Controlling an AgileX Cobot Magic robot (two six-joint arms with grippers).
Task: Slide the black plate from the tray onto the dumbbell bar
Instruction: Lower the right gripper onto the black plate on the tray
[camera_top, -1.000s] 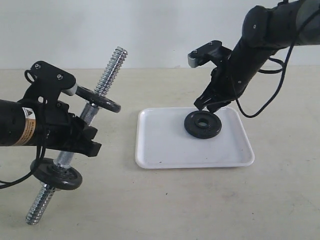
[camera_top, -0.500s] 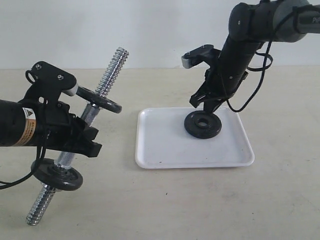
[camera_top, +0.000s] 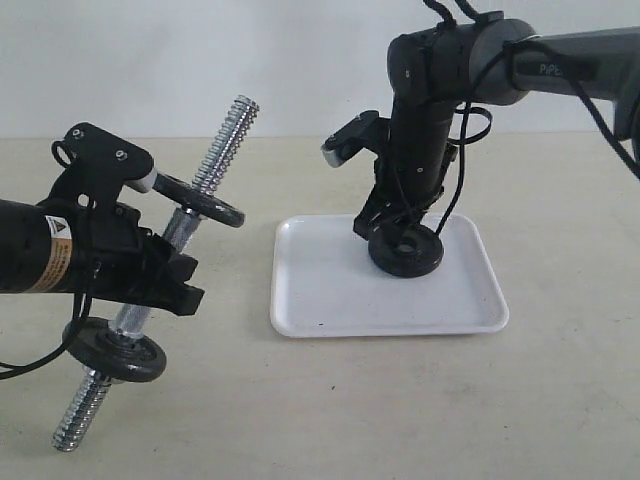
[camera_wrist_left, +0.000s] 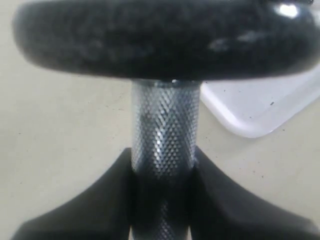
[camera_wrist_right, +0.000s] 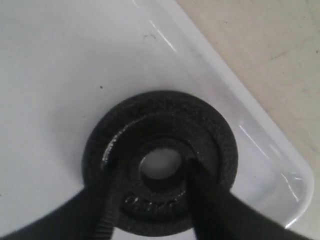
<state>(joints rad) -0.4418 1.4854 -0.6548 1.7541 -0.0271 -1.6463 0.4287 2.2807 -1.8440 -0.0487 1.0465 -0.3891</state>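
Note:
The black plate (camera_top: 410, 252) (camera_wrist_right: 160, 160) lies flat at the back right of the white tray (camera_top: 330, 290) (camera_wrist_right: 60, 75). My right gripper (camera_top: 387, 226) (camera_wrist_right: 157, 197) is down on the plate and open. One finger rests on either side of the centre hole, and nothing is pinched between them. My left gripper (camera_top: 165, 272) (camera_wrist_left: 162, 170) is shut on the knurled middle of the dumbbell bar (camera_top: 225, 135) (camera_wrist_left: 165, 125). It holds the bar tilted above the table, left of the tray, with one threaded end pointing up and back.
Two other black discs sit on the bar, one above my left gripper (camera_top: 198, 198) (camera_wrist_left: 165, 40) and one below it (camera_top: 113, 350). A corner of the tray (camera_wrist_left: 260, 110) shows in the left wrist view. The beige table (camera_top: 400, 400) surrounds the tray.
My right arm has swung left and come down, so its fingers went from above the plate's back edge onto the plate. The left arm and the bar have not moved.

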